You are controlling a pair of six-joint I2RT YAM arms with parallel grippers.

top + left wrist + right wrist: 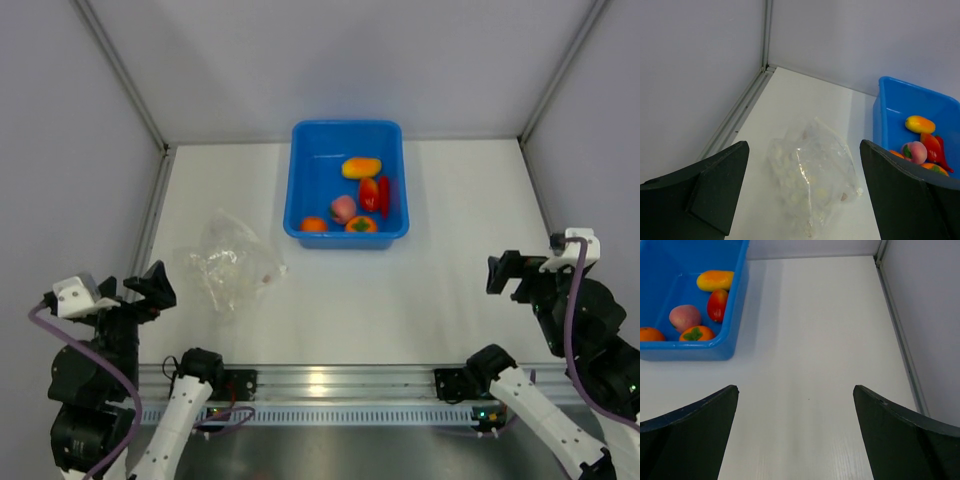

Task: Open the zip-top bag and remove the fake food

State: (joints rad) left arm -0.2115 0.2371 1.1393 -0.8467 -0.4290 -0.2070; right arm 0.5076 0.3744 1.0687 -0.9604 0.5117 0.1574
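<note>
Bag (812,175): clear, crumpled, white-dotted, flat on the worktop (400,290). It lies just ahead of the left fingers (715,190), in line with the gap between them, untouched.

Food (343,208): six pieces, all inside the blue tub (300,180), apart from the bag. Yellow-orange piece farthest back; two red and one pink in the middle; two orange ones, one green-topped, against the near wall.

Tub: ahead and right of the left fingers, ahead and left of the right fingers (690,440).

Left fingers: spread wide, holding nothing. Right fingers: spread wide, holding nothing, bare worktop between them.
</note>
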